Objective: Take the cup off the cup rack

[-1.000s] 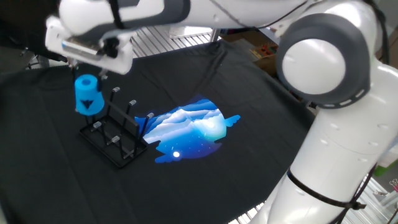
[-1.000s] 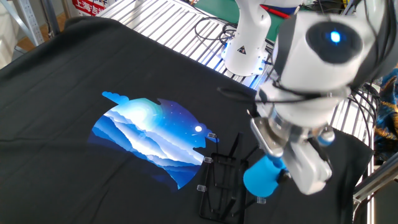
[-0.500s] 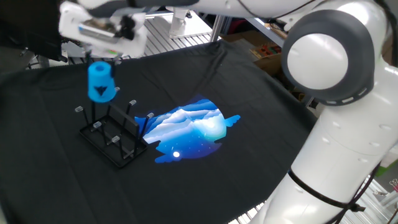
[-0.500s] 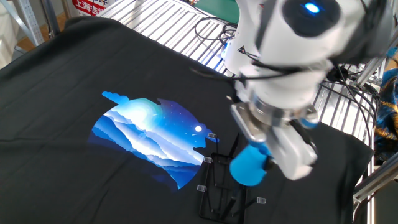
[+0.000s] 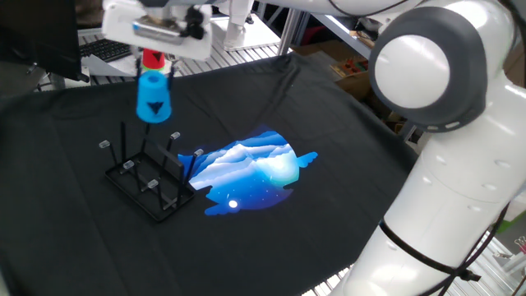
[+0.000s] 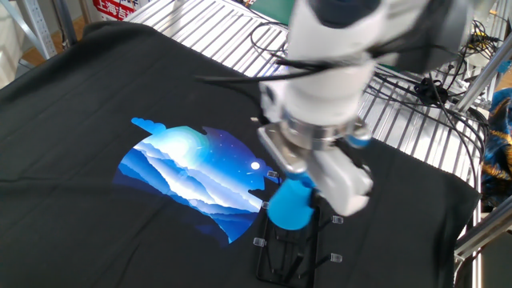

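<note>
One fixed view: my gripper (image 5: 154, 59) grasps the cup (image 5: 154, 97), hanging directly below, long axis vertical. I judge it clear above the cup rack (image 5: 148, 182), toward six o'clock.

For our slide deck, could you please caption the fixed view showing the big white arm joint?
Claw holds the blue cup above the black cup rack.

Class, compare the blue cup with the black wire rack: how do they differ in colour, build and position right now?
The cup is bright blue; the cup rack is black. The cup is a solid tapered shell, the rack thin open wire with capped pegs. The cup hangs in the gripper above the pegs, while the rack sits on the black cloth. Both are small.
</note>
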### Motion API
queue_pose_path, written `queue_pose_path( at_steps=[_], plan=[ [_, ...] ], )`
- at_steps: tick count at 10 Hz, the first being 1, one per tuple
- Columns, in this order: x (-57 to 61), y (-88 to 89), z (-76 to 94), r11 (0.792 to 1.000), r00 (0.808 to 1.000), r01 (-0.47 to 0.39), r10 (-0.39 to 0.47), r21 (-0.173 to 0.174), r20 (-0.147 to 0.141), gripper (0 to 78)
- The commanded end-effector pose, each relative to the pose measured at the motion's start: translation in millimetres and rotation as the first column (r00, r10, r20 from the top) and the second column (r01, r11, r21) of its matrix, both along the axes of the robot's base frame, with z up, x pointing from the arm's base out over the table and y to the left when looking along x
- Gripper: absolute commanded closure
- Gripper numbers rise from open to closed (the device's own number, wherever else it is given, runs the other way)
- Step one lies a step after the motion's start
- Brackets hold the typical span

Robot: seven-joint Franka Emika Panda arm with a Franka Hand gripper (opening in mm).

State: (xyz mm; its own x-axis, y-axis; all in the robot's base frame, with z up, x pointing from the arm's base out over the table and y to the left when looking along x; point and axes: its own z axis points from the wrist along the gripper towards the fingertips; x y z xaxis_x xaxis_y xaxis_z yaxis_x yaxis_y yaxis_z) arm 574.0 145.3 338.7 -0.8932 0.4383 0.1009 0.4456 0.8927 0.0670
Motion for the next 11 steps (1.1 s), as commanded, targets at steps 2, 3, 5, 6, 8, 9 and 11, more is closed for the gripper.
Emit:
queue_pose_path(
  at_steps=[2, 3, 5, 6, 8, 9, 11],
  plan=[
    [4.1, -22.3, 1.3, 0.997, 0.997, -0.075, 0.075, 0.002, 0.008, 76.4],
    [-0.1, -26.6, 2.7, 0.996, 0.996, -0.084, 0.084, 0.001, 0.007, 76.4],
    [-1.0, -27.6, 2.9, 0.996, 0.996, -0.086, 0.086, 0.003, 0.0, 76.4],
    [-1.0, -27.6, 2.9, 0.998, 0.998, -0.06, 0.06, 0.016, -0.005, 76.4],
    [-1.0, -27.6, 2.9, 0.999, 0.999, 0.033, -0.033, 0.0, -0.011, 76.4],
    [-1.0, -27.6, 2.9, 0.996, 0.996, 0.087, -0.087, -0.004, -0.019, 76.4],
    [-1.0, -27.6, 2.9, 0.987, 0.986, 0.163, -0.163, 0.002, -0.018, 76.4]
  ],
)
